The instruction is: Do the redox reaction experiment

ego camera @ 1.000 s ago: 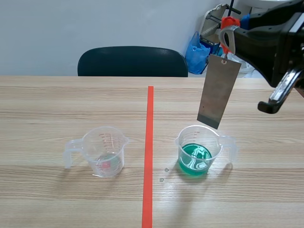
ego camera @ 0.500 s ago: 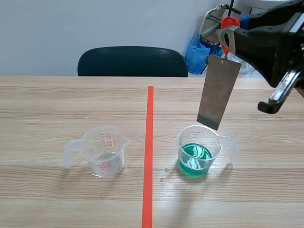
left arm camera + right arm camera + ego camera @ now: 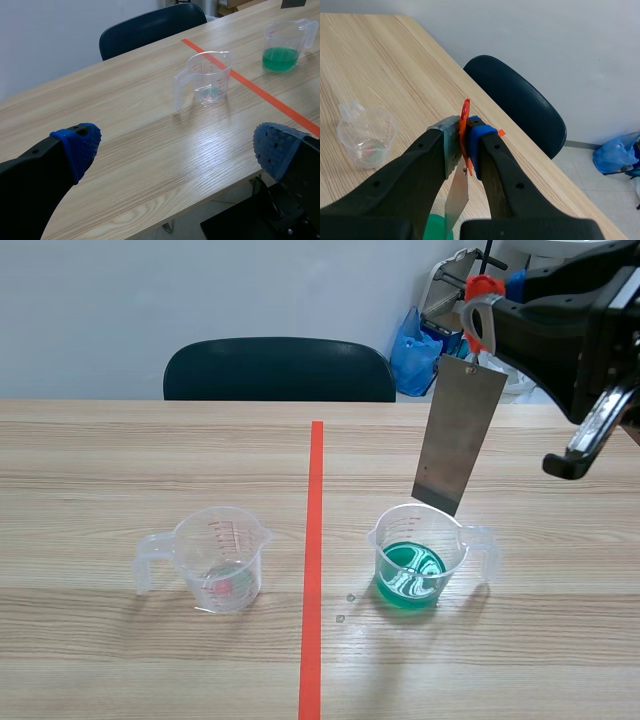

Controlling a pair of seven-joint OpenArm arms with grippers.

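Right gripper clamped on the orange clip. Its metal plate hangs over the cup of green liquid. Left gripper apart, holding nothing. Dipping judged outstanding.

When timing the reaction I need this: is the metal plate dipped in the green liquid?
No, the metal plate hangs from the right gripper, its lower edge above the green liquid.
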